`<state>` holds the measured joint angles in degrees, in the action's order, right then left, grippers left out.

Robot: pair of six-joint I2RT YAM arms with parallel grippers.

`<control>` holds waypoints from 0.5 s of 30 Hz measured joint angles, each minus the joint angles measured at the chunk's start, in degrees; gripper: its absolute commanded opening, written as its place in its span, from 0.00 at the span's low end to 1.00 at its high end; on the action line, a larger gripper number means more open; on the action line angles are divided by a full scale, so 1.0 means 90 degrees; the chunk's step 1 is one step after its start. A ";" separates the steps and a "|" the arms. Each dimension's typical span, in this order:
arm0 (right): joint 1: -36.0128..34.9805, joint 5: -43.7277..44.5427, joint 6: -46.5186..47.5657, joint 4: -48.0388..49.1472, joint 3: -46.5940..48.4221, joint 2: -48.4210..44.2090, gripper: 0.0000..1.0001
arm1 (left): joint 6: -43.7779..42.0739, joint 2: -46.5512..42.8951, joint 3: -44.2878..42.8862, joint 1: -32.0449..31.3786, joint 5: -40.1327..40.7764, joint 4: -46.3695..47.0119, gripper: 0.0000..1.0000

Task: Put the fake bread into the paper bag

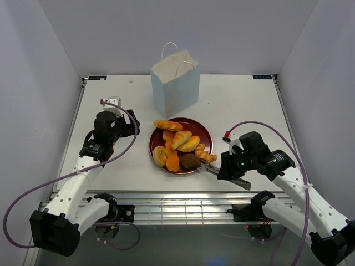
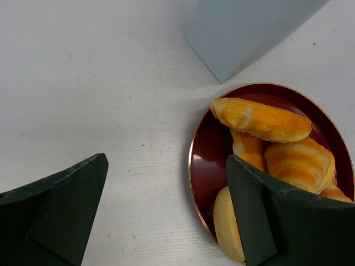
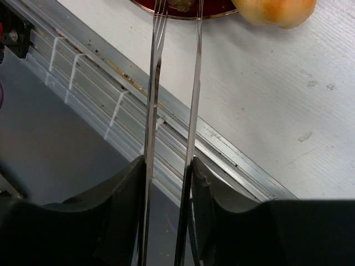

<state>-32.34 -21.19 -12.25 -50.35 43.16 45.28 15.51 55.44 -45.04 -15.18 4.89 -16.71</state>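
The fake bread (image 1: 180,139) is heaped on a round dark red plate (image 1: 206,130) at mid-table, with a dark brown piece (image 1: 189,160) at the near rim. Behind the plate the pale blue paper bag (image 1: 176,83) stands upright with its mouth open. My right gripper (image 1: 233,166) is shut on metal tongs (image 1: 213,169). The tongs' (image 3: 194,100) two arms reach the plate's rim (image 3: 216,12), their tips either side of the brown piece (image 3: 180,4). A golden roll (image 3: 274,11) lies just beside them. My left gripper (image 1: 126,126) hangs open left of the plate, holding nothing.
In the left wrist view one finger (image 2: 277,221) overlaps the plate's left side (image 2: 208,160), next to a pale round roll (image 2: 224,221) and a croissant (image 2: 260,119). The bag's corner (image 2: 244,33) is behind. The table's metal front rail (image 3: 111,66) runs under the tongs.
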 measured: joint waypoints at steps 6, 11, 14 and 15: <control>-0.0100 0.0007 -0.0109 0.0092 0.0005 0.0056 0.33 | 0.0000 0.0000 0.0000 -0.0007 0.0000 0.0000 0.98; -0.0168 0.0075 -0.0117 0.0061 0.0131 0.0165 0.26 | 0.0000 0.0000 0.0000 -0.0007 0.0000 0.0000 0.98; -0.0177 0.0151 -0.0114 -0.0022 0.0374 0.0231 0.23 | 0.0000 0.0000 0.0000 -0.0015 0.0000 0.0000 0.98; -0.0177 0.0192 -0.0100 -0.0061 0.0488 0.0253 0.22 | 0.0000 0.0000 0.0000 -0.0019 0.0000 0.0000 0.98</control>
<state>-33.93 -19.46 -13.15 -50.89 47.55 47.55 15.51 55.44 -45.04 -15.35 4.89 -16.71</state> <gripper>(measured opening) 0.352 0.979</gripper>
